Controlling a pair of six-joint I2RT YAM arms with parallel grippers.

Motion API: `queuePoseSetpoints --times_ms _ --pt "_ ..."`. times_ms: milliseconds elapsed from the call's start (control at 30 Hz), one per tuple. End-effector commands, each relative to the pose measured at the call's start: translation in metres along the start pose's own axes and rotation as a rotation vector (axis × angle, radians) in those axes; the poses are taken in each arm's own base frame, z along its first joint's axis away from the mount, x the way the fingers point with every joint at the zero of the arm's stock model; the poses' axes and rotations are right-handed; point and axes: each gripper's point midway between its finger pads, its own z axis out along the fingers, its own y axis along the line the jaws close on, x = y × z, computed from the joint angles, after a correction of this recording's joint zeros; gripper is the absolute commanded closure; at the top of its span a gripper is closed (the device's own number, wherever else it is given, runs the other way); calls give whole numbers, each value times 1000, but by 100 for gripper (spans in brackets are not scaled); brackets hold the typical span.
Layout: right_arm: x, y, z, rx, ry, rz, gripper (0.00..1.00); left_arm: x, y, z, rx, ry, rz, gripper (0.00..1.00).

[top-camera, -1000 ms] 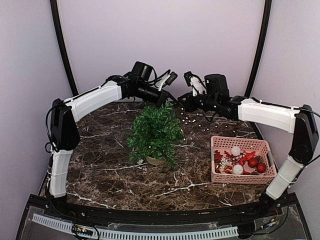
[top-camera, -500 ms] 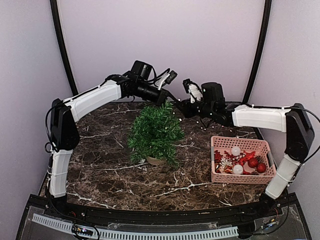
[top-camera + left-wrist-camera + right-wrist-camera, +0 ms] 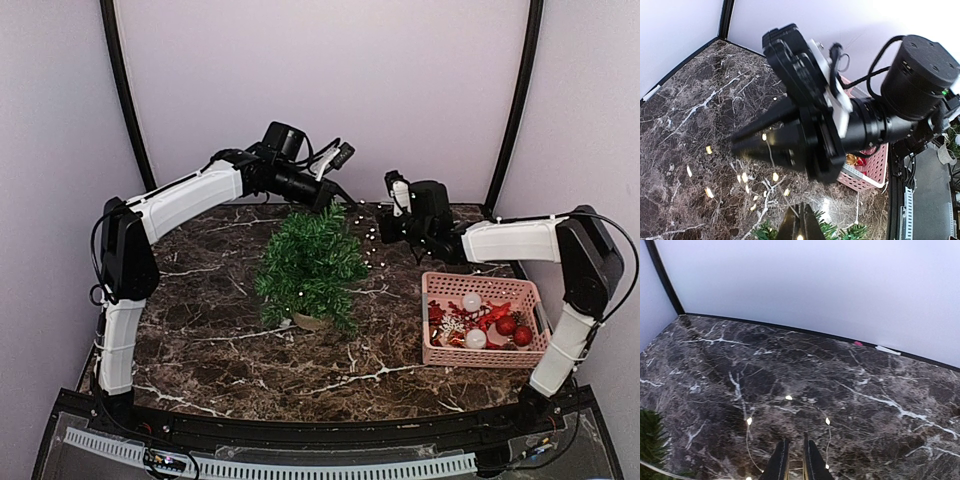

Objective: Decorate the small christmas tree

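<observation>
- The small christmas tree (image 3: 308,262) is bushy, with dark green spiky needles. It stands in a tan pot (image 3: 310,321) near the middle of the dark marble desk (image 3: 200,330).
- The left gripper (image 3: 800,225) is pinched shut just above the tree top.
- The right gripper (image 3: 795,450) has 2 thin fingers with a narrow gap between them.
- Tiny glowing lights (image 3: 788,397) on a thin wire hang above the desk.
- The pink basket (image 3: 487,290) has holes in its sides.

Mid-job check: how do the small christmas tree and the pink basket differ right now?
The small christmas tree stands upright mid-table, bushy and dark green; the pink basket sits low, off to the right. The basket holds red and white ornaments; none show on the tree. Both rest on the marble table.
</observation>
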Motion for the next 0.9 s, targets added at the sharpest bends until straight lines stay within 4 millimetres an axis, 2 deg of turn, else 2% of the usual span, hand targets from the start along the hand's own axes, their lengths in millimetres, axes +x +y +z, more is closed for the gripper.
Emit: queuePoseSetpoints --times_ms 0,200,567,733,867 --pt "-2 -48 -2 145 -37 11 89 -24 -19 -20 -12 -39 64 100" --pt "22 -99 -16 244 6 32 89 -27 -20 -26 -30 -49 71 100" --pt "34 -159 -40 367 27 50 87 -29 -16 -31 -72 -57 87 100" --pt "35 -171 -43 376 30 54 92 -30 -15 -32 -79 -59 89 100" --pt "16 -152 -50 272 -3 60 100 -29 -14 -32 -85 -56 97 100"
